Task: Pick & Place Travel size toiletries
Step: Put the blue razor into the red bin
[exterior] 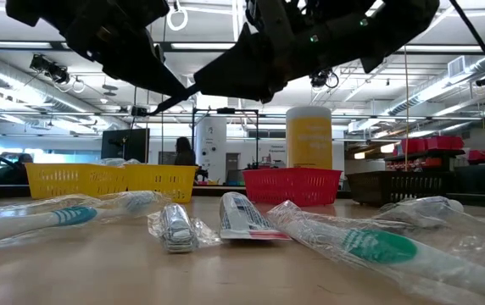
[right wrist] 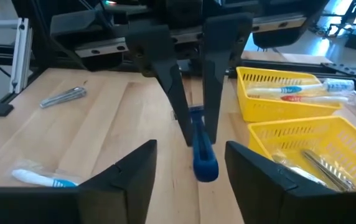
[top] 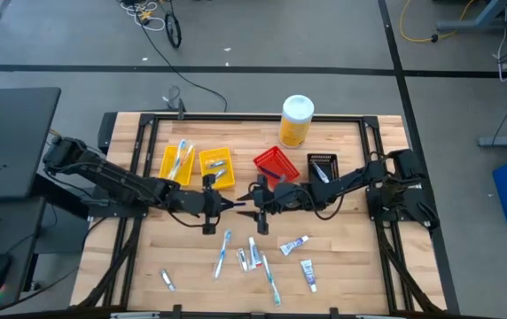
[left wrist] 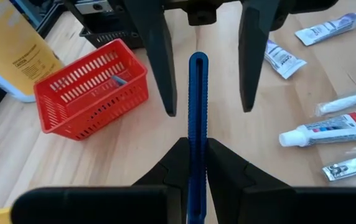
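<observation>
Gripping blue razor (left wrist: 197,124): left claw (top: 232,206) | right claw (top: 250,211) open | wooden table (top: 351,266)

Blue razor (left wrist: 196,124) — head end hidden

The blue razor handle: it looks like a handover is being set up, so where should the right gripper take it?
Grip the free rounded end of the blue razor handle, coming head-on opposite the left gripper, which clamps its other end. The open right gripper already straddles that end.
</observation>
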Robot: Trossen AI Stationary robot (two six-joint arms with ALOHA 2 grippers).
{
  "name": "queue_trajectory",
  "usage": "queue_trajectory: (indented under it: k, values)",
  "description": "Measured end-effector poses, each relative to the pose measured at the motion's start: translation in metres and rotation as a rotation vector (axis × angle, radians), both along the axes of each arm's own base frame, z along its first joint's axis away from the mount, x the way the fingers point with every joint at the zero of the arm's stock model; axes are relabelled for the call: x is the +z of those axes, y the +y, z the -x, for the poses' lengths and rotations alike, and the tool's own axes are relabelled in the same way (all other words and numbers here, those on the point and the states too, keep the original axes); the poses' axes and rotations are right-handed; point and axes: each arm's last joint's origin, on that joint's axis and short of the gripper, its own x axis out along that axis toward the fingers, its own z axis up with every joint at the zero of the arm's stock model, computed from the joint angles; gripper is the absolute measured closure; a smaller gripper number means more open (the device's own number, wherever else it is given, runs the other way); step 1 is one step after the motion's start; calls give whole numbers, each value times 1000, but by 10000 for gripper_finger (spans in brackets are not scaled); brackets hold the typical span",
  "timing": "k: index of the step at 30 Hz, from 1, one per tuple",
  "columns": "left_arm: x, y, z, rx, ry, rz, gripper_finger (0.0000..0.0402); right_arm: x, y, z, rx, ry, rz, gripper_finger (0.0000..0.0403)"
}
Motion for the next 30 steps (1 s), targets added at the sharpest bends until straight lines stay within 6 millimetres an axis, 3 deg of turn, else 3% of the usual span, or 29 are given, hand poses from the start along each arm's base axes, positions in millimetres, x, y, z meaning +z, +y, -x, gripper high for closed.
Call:
queue_trajectory:
  k: [17, 30]
  values:
    - [0, 1, 0, -1, 1, 3, 354, 0, -1, 0, -5, 1, -7, 333]
    - [0, 1, 0, 0, 1, 7, 354, -1, -1, 0, -5, 10, -5, 351]
